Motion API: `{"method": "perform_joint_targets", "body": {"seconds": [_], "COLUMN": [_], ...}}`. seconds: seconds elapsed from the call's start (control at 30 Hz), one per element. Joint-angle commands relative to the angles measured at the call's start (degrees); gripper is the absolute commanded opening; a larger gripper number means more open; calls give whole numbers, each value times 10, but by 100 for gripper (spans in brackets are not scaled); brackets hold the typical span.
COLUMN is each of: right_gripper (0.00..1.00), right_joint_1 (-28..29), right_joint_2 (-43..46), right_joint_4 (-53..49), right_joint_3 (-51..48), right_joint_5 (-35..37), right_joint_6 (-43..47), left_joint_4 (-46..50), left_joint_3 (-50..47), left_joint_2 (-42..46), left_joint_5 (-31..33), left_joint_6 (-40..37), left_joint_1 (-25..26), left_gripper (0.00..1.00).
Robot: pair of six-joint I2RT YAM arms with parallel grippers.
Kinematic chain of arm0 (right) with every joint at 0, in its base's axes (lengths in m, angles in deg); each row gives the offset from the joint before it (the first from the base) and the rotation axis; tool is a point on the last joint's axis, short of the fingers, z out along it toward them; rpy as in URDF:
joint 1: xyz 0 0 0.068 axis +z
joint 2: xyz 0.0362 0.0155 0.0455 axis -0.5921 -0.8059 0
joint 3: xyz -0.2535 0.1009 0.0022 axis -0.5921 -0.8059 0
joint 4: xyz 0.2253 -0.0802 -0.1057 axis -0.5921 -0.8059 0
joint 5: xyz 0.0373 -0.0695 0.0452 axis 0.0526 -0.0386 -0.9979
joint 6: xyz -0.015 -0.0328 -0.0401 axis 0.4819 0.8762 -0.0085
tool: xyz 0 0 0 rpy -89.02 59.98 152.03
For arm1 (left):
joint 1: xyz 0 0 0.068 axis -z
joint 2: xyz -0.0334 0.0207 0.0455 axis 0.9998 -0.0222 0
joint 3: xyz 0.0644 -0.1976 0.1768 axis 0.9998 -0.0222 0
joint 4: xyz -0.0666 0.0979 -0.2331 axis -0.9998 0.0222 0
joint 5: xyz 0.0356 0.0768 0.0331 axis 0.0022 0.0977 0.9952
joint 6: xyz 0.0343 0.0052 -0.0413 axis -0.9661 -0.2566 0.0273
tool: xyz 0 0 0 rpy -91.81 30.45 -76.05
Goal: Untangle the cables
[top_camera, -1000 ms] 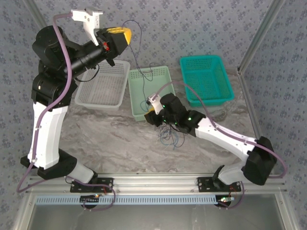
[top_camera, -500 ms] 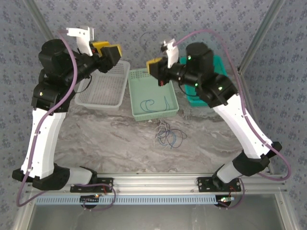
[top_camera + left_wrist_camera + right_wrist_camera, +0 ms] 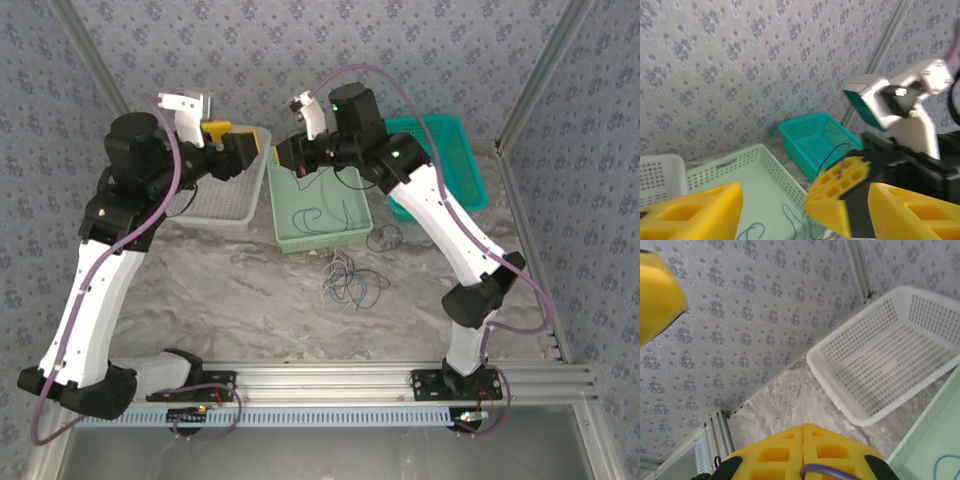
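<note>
Left gripper: you see it raised above the table, near the far right corner of the white basket; its yellow fingers stand spread apart with nothing between them
Right gripper: you find it raised over the far end of the light green basket, facing the left gripper and close to it; its two yellow fingers are pressed together
Dark cable: a thin dark strand arcs out from the tips of the right gripper, which pinches it; you cannot follow its free end
Blue cable: lies curled on the floor of the light green basket, apart from both grippers
Tangle of cables: a loose knot of thin dark and blue strands on the table, just in front of the light green basket and touched by neither gripper
Loose dark loop: a small coil on the table, beside the near right corner of the light green basket
Teal basket: stands to the right of the light green basket, partly under the right arm
White basket: stands to the left of the light green basket, and you can see its floor bare
</note>
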Motion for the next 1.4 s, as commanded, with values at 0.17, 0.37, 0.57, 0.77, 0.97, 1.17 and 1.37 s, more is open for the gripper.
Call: {"method": "perform_joint_targets", "body": {"seconds": [0.17,0.37,0.57,0.77,0.97,1.17,1.37], "right_gripper": [0,0,0,0,0,0,0], "right_joint_1": [0,3,7,11,14,13,11], "right_joint_2": [-55,-82,-57,-31,-2,19,42], "right_joint_4": [-9,-34,-41,-55,-54,-54,-46], "right_joint_3": [123,229,245,224,192,180,150], "right_joint_5": [-69,-87,-94,-81,-70,-63,-67], "right_joint_6": [-33,-57,-70,-70,-71,-77,-78], "left_joint_4": [-64,-102,-193,-186,-223,-341,-398], "left_joint_3": [-136,-212,-284,-289,-288,-318,-286], "left_joint_2": [58,78,72,-3,-84,-113,-164], "left_joint_5": [-28,-116,-213,-189,-158,-78,-103], "left_joint_6": [16,17,-13,-103,-124,-115,-90], "left_joint_1": [-25,-78,-69,42,79,105,118], "left_gripper": [64,65,65,65,63,62,60]}}
